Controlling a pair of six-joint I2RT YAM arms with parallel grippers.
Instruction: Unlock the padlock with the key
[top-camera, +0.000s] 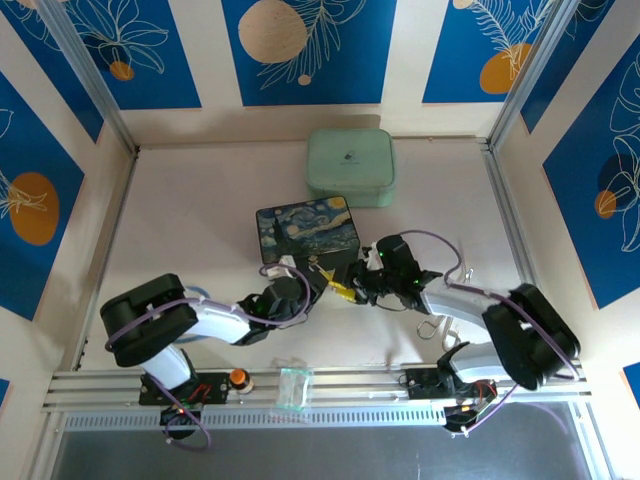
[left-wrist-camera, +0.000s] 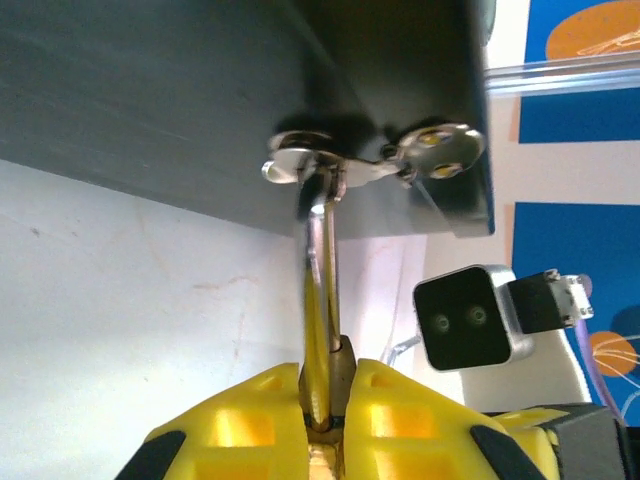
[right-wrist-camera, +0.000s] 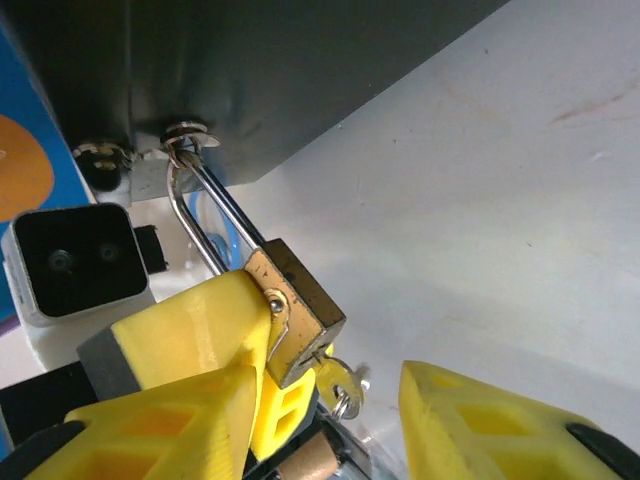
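White-and-black arms (top-camera: 215, 320) carry purple cables (top-camera: 437, 236) and yellow gripper fingers (right-wrist-camera: 480, 415).

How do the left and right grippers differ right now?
The left gripper is shut on the padlock; the right gripper is open, holding nothing. Left's fingers clamp the brass body; right's stand apart, flanking the key. Both have yellow fingers and meet at the painted box's front edge.

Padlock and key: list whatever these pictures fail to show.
- Left wrist: padlock body buried between the left tool's fingers.
- Right wrist: key blade hidden by the padlock body; the shackle's far leg sits behind a left tool finger, so release unclear.
- Top external: both too small to make out.
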